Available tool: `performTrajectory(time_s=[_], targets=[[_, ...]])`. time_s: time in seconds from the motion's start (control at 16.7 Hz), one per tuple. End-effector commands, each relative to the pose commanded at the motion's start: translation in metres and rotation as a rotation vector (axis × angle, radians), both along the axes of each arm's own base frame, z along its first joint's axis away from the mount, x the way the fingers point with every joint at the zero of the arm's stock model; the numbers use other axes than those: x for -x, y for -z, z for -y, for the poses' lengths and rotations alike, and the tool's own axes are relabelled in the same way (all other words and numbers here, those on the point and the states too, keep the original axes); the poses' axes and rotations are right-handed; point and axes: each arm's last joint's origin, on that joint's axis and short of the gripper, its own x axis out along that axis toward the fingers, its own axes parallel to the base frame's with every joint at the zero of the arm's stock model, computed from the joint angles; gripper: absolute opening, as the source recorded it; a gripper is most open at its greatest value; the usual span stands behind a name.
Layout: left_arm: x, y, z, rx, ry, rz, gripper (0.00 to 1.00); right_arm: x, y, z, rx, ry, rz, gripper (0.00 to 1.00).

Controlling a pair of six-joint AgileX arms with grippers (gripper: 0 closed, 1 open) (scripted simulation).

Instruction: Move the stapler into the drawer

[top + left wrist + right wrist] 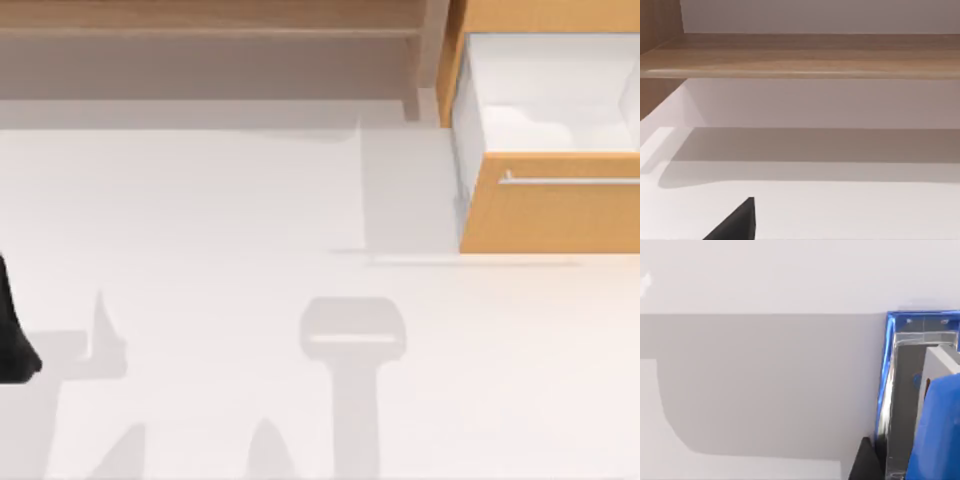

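Stapler [922, 390], blue and silver, sits right against the right arm's dark fingers [865, 462], seemingly pinched, though I cannot tell for sure. The drawer [550, 200] stands open at the bench's [250, 220] far right. Carrying seems in hand; next comes lowering inside. Left arm [12, 330] idles at the left edge.

You've got no readable text, labels, brands, nos. or signs: nothing on the drawer [545, 205] front, the shelf [210, 30], the stapler [920, 390], or the table [250, 220].
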Motion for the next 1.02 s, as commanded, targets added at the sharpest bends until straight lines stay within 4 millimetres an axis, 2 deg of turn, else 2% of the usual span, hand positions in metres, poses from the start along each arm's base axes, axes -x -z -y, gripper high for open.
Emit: performTrajectory(time_s=[0.36,0.72,0.84,1.02], targets=[[0.000,0.000,0.000,0.000,0.000,0.000,1.00,0.001,-0.027,-0.001,-0.004,-0.001,-0.005,0.00],[0.000,0.000,0.000,0.000,0.000,0.000,1.00,-0.002,-0.029,0.000,0.002,-0.001,-0.002,0.00],[0.000,0.000,0.000,0.000,0.000,0.000,1.00,-0.014,-0.039,0.001,0.034,-0.010,0.016,0.00],[0.000,0.000,0.000,0.000,0.000,0.000,1.00,-0.050,-0.070,-0.002,0.115,-0.048,0.094,0.00]])
